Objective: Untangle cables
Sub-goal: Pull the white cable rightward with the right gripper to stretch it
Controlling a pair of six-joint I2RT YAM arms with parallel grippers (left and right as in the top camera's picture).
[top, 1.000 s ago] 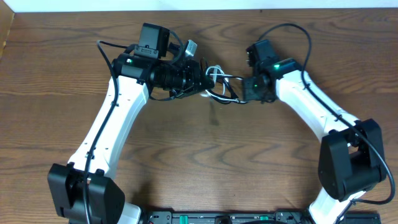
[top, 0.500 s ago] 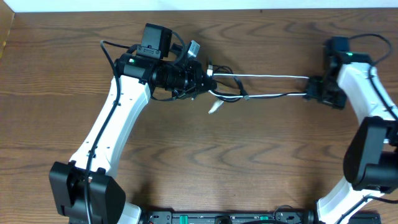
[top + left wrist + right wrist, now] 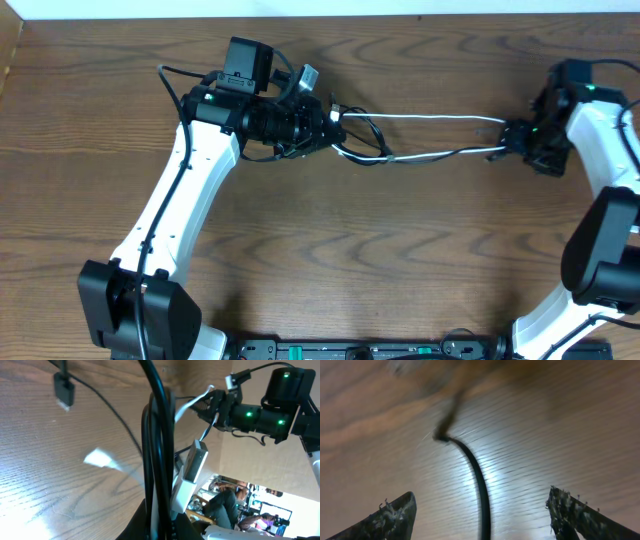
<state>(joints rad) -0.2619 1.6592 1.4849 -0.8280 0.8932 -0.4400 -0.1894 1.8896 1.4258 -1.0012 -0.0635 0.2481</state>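
Left end effector [image 3: 328,127], upper centre-left of the overhead view, is clamped on the bunched cables [image 3: 420,118], which run as two slightly slack strands over the surface [image 3: 350,250] to the right end effector [image 3: 507,140] at the upper right edge. In the right wrist view that end effector's fingers [image 3: 395,515] stand wide apart, with a black cable [image 3: 477,480] on the wood between them touching neither. Left wrist view: black cords and a white plug [image 3: 192,467] rise from bottom centre, with a black plug [image 3: 64,390] at upper left.
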